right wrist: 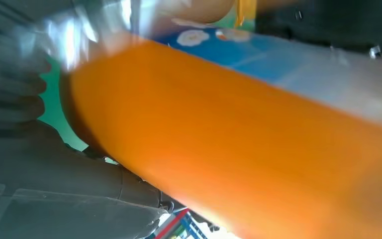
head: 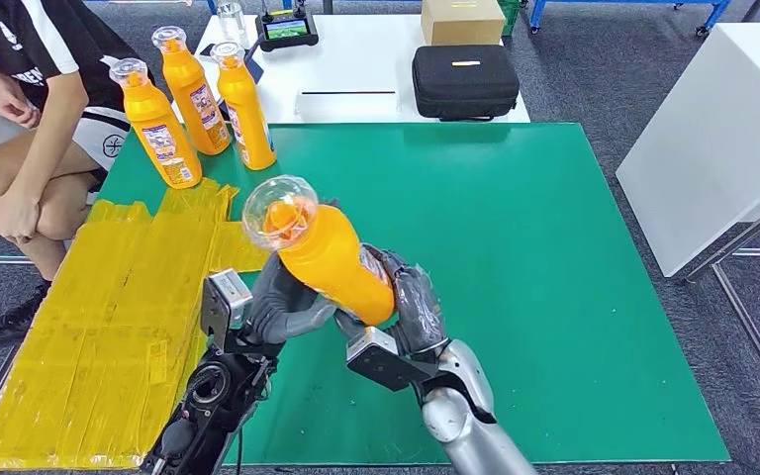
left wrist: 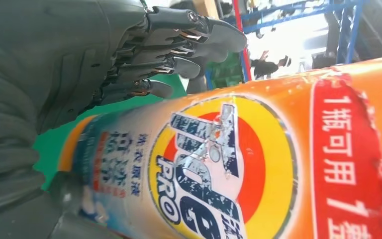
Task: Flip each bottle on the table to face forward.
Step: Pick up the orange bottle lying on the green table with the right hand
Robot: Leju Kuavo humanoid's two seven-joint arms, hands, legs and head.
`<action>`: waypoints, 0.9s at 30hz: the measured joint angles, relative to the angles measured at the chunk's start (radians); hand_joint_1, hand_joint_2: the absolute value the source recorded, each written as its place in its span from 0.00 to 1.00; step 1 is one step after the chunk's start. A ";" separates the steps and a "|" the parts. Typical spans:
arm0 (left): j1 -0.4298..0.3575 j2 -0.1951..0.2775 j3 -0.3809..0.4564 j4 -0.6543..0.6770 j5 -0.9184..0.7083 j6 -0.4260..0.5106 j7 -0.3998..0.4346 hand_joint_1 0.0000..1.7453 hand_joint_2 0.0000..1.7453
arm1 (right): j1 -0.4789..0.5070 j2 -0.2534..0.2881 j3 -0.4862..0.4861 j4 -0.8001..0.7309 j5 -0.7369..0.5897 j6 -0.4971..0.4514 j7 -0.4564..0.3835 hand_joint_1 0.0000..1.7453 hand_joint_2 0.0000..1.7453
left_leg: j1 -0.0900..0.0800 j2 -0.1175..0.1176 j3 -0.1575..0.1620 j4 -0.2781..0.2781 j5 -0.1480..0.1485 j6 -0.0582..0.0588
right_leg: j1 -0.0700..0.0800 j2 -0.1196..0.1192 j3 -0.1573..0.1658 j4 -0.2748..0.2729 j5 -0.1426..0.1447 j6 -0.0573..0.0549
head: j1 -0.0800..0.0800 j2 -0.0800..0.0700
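Note:
An orange detergent bottle (head: 332,259) with a clear cap is held tilted above the green mat (head: 515,247), cap toward the far left. My left hand (head: 282,297) grips it from the left, below the neck. My right hand (head: 411,307) wraps around its base end. The left wrist view shows the bottle's round front label (left wrist: 219,169), with the fingers (left wrist: 179,45) reaching past the bottle. In the right wrist view the plain orange side (right wrist: 229,139) lies against my right hand (right wrist: 54,189). Three more orange bottles (head: 158,127), (head: 193,94), (head: 245,109) stand upright at the mat's far left corner.
A person (head: 40,89) sits at the left beside the table. Yellow tape (head: 109,327) covers the left strip of the table. Behind the mat, a white table carries a black case (head: 465,81), a cardboard box (head: 462,20) and a small device (head: 287,30). Another white table (head: 722,129) stands at the right.

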 joint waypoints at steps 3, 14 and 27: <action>0.003 0.000 0.000 -0.003 -0.009 0.020 0.000 0.00 1.00 | -0.005 -0.001 0.015 0.012 0.003 0.001 0.008 1.00 1.00 | 0.000 0.000 0.000 0.000 0.000 0.000 | 0.000 0.000 0.000 0.000 0.000 0.000 | 0.000 0.000; 0.017 0.000 0.000 -0.006 -0.065 0.104 -0.002 0.00 1.00 | -0.008 -0.005 0.021 0.039 -0.006 -0.006 0.019 1.00 1.00 | 0.000 0.000 0.000 0.000 0.000 0.000 | 0.000 0.000 0.000 0.000 0.000 0.000 | 0.000 0.000; 0.018 0.000 0.001 -0.012 -0.072 0.118 0.008 0.00 1.00 | -0.014 -0.003 0.021 0.052 0.007 -0.010 0.036 1.00 1.00 | 0.000 0.000 0.000 0.000 0.000 0.000 | 0.000 0.000 0.000 0.000 0.000 0.000 | 0.000 0.000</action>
